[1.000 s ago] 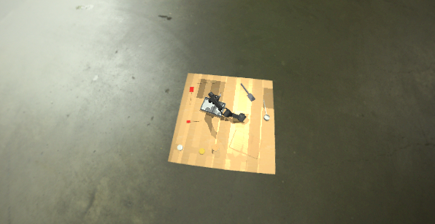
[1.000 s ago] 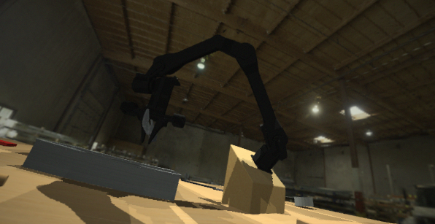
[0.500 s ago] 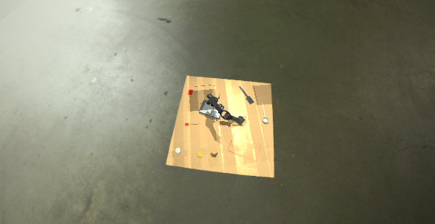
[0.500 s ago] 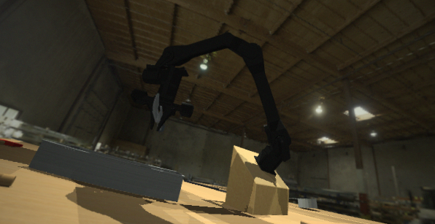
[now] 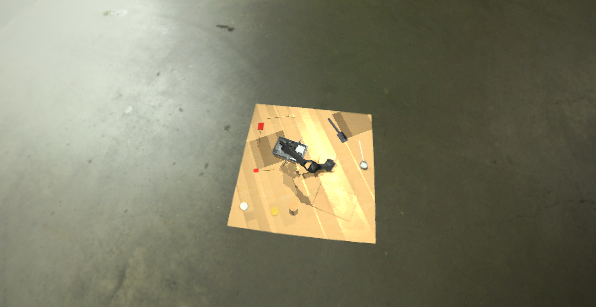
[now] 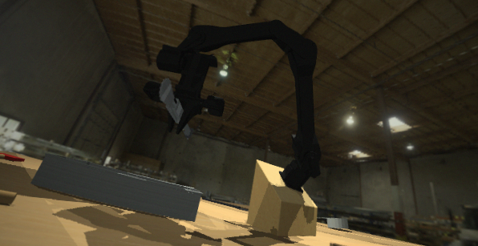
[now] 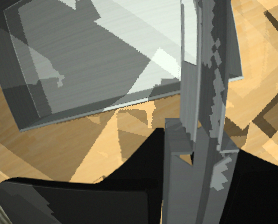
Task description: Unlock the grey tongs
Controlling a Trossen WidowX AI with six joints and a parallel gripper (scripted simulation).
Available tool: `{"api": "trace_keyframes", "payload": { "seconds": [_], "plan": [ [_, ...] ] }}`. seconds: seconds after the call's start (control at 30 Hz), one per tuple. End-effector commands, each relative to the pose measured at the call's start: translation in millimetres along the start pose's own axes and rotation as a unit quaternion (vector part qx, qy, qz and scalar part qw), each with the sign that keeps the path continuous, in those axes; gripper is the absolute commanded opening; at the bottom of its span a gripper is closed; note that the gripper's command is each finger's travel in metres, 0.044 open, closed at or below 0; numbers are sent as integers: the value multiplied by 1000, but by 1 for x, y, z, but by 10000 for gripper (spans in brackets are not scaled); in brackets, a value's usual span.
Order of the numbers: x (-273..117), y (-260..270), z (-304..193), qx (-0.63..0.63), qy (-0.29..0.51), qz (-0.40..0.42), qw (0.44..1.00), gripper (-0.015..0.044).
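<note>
The gripper (image 6: 180, 128) (image 7: 201, 142) is shut on the grey tongs (image 6: 172, 102) (image 7: 208, 95) and holds them in the air above the roasting tin. The tongs slant in the exterior view, one end up at the left and the other down past the fingers. Their two arms lie close together in the wrist view. I cannot tell the state of the lock. The grey roasting tin (image 5: 276, 147) (image 6: 116, 189) (image 7: 90, 110) stands on the table below. The wooden board (image 5: 335, 207) shows as a faint outline towards the front right in the top view.
A dark spatula (image 5: 342, 136) and a ladle (image 5: 363, 165) lie at the right. Red-ended items (image 5: 260, 126) lie at the left. A white round thing (image 5: 243, 206), a yellow one (image 5: 274, 211) and a brown one (image 5: 293, 212) are near the front. A wooden block (image 6: 266, 205) stands by the arm's base.
</note>
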State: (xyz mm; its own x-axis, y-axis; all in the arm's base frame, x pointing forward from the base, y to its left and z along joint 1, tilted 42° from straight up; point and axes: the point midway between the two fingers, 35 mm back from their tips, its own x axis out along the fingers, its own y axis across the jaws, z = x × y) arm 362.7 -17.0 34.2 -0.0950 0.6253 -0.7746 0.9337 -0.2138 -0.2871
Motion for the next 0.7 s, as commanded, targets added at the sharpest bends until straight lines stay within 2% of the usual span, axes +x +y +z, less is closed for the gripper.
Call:
{"api": "trace_keyframes", "payload": {
  "seconds": [0.0, 0.67],
  "plan": [
    [-4, -15, -25, 31, 0, 3, 1000, -150],
    [-8, -100, -122, 168, 5, 5, 986, -150]
  ]
}}
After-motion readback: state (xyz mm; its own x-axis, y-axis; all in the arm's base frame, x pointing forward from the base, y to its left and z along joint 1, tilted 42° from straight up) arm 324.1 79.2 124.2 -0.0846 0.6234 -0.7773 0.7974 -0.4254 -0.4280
